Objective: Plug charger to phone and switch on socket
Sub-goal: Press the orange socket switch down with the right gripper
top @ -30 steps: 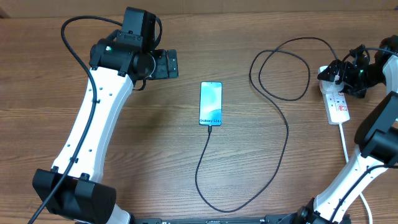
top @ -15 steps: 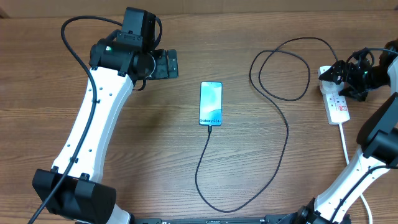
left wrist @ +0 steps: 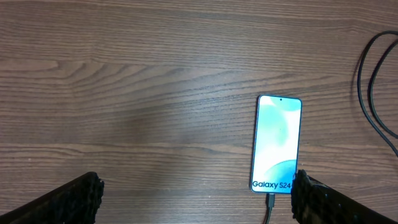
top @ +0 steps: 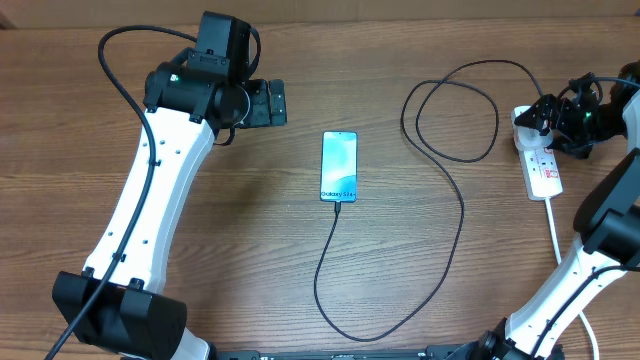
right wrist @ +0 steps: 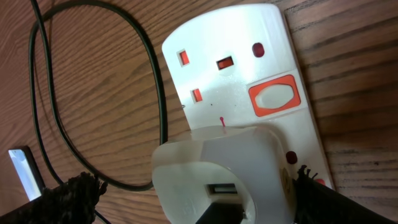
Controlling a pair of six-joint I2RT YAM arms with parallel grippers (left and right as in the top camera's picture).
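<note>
The phone (top: 339, 166) lies screen up and lit in the middle of the table, with the connector (left wrist: 271, 201) of the charger (top: 462, 215) in its bottom end. The black cable loops right and back to a white adapter (right wrist: 217, 180) plugged into the far end of the socket (top: 543, 172). My right gripper (right wrist: 193, 200) is open, its fingers wide on either side of that adapter, just above the strip. An orange switch (right wrist: 273, 95) shows beside the free outlet. Up and left of the phone, my left gripper (top: 278, 103) hangs open with nothing in it.
The cable makes a wide double loop (top: 450, 110) between phone and strip. The strip's white cord (top: 554, 232) runs toward the front edge past the right arm's base. Bare wood (left wrist: 143, 106) lies left of the phone.
My right gripper has barely moved at the strip's far end. Left arm, phone and cable have not moved.
</note>
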